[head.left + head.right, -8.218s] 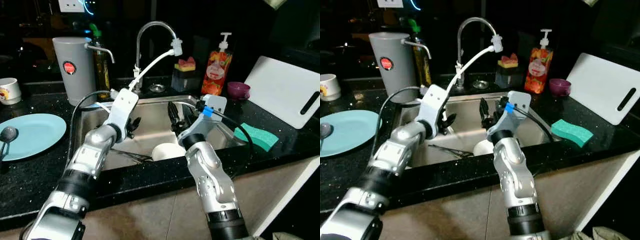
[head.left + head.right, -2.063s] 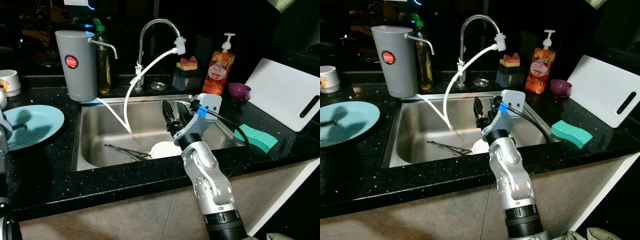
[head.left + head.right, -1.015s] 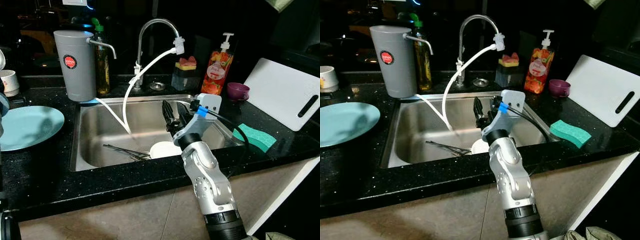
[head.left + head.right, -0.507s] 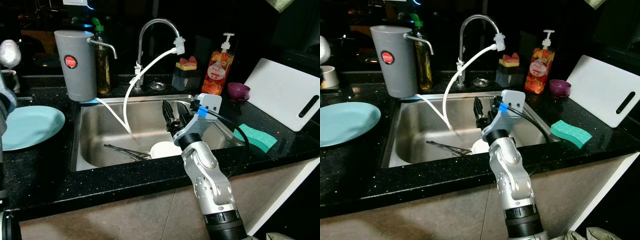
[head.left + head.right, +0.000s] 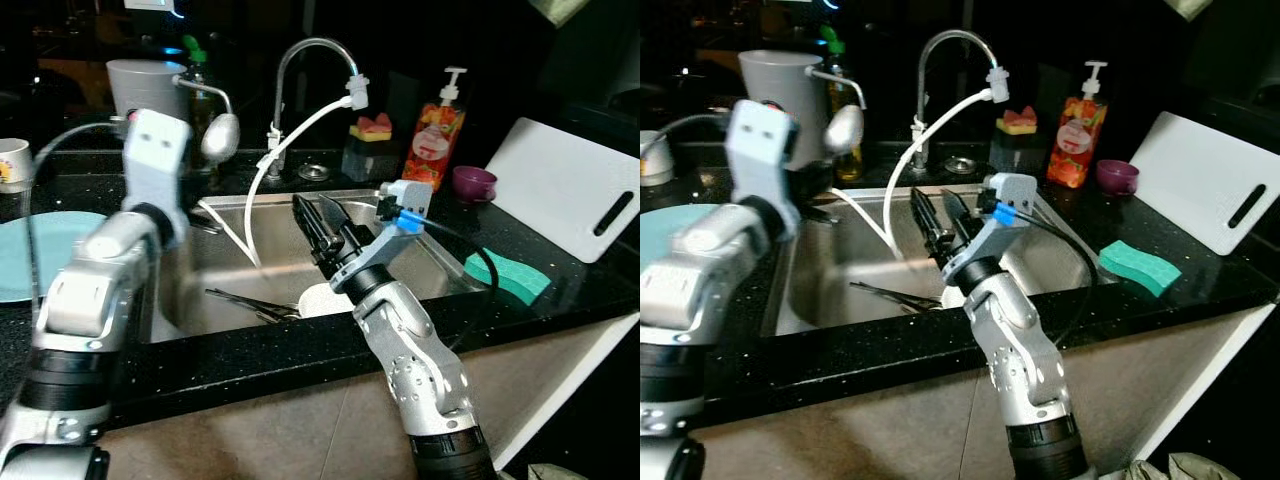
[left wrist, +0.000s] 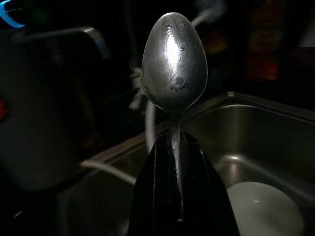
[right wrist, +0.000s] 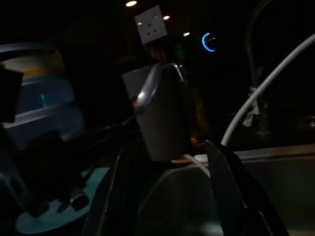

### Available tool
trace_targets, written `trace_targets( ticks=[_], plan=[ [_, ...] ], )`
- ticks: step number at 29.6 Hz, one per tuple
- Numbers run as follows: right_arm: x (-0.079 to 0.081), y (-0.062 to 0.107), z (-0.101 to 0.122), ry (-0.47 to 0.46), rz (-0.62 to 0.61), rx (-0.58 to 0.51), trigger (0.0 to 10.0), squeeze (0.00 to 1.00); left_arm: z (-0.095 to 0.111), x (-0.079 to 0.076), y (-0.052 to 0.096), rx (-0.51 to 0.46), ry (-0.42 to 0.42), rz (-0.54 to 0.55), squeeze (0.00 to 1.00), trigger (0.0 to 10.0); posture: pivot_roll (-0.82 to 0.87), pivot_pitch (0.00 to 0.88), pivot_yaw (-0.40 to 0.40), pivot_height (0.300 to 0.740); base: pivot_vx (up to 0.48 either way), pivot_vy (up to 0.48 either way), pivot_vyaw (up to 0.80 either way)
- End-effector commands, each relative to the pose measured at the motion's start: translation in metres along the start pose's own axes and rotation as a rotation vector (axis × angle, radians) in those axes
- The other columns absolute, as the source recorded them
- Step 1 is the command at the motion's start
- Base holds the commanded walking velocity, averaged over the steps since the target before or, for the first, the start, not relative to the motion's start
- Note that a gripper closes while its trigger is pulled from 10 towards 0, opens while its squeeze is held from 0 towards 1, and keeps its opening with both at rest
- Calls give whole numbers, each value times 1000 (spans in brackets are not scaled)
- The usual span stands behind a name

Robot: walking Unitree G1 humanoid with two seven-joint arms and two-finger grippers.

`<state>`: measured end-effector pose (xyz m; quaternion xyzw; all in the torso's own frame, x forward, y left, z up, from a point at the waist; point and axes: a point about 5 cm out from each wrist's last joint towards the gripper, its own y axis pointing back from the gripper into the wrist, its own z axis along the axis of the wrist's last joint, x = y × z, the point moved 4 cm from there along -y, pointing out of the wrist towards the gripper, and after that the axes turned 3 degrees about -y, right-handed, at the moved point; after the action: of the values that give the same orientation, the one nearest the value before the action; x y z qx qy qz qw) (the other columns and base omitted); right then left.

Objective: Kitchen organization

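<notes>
The left gripper (image 6: 173,196) holds a spoon (image 5: 219,137) by its thin handle. Its two black fingers are pressed tight on the handle, and the round bowl of the spoon sticks up past them. The spoon is up in the air over the left side of the sink (image 5: 440,268), close to the grey jug (image 5: 140,85). I think the robot means to pass the spoon to the right gripper, so it holds it by the handle, where the grip is firm.

The right gripper (image 5: 318,226) is over the middle of the sink. Its two long fingers are spread apart and hold nothing. It looks like it is getting ready to take the spoon from the left gripper.

Down in the sink there is a white bowl (image 5: 318,299) near the front wall. Some thin metal cutlery (image 5: 245,303) lies beside the bowl. A white hose (image 5: 290,140) runs from the tap (image 5: 300,60) behind the sink down into it.

The sink sits in a black, speckled worktop (image 5: 250,360). To the left of the sink there is a blue plate (image 5: 20,255) and a white mug (image 5: 15,158). Behind the sink stands a red soap bottle (image 5: 435,130). To the right of the sink there is a green sponge (image 5: 512,277), a small purple bowl (image 5: 472,182) and a white cutting board (image 5: 570,185). The room is very dark.
</notes>
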<state>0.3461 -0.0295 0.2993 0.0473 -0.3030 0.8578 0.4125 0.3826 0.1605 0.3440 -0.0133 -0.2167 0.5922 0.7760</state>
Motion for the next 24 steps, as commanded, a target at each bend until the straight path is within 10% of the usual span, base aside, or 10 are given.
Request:
trace_targets(
  ticks=[1, 24],
  plan=[
    [9, 1, -2, -89, 21, -13, 10000, 0, 6, -15, -3, -27, -16, -65, 0, 10000, 151, 47, -97, 740, 0, 0, 0],
    [-11, 7, -10, -338, -43, 32, 10000, 0, 9, -83, 16, -121, 115, -465, 0, 10000, 139, 54, -86, 740, 0, 0, 0]
  ],
)
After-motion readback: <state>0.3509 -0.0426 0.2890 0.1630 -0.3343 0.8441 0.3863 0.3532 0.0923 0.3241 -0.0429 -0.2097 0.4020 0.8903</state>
